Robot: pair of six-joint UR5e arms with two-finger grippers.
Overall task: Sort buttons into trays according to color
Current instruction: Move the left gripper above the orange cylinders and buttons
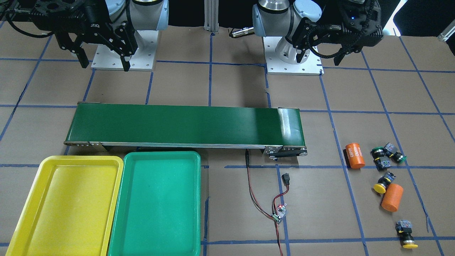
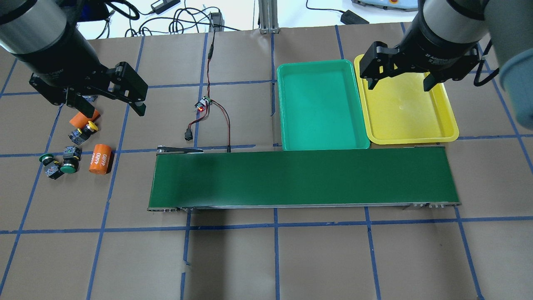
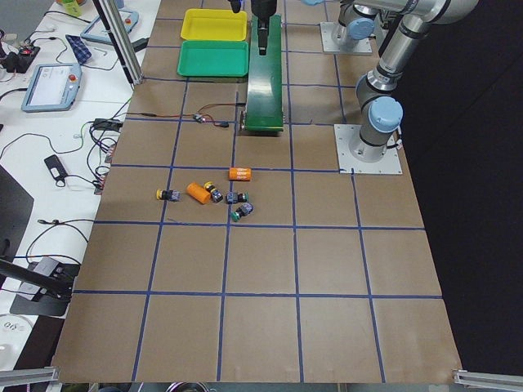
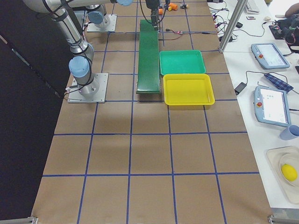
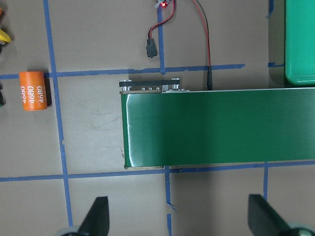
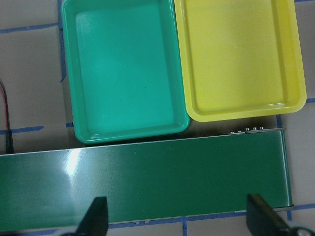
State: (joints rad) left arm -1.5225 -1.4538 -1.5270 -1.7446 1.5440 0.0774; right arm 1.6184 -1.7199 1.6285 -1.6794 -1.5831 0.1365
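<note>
Two green buttons (image 1: 379,152) (image 1: 399,157) and two yellow buttons (image 1: 381,186) (image 1: 408,237) lie loose on the table past one end of the belt. The overhead view shows a yellow button (image 2: 86,129) and two green ones (image 2: 46,158) (image 2: 68,168). The yellow tray (image 1: 64,209) and the green tray (image 1: 156,206) are side by side and hold nothing. My left gripper (image 2: 110,109) hangs open and empty above the belt's end nearest the buttons. My right gripper (image 2: 398,83) hangs open and empty over the belt.
A long dark-green conveyor belt (image 2: 304,179) runs alongside the trays. Two orange cylinders (image 1: 355,155) (image 1: 392,197) lie among the buttons. A small controller board (image 1: 279,213) with red and black cables lies near the belt's end.
</note>
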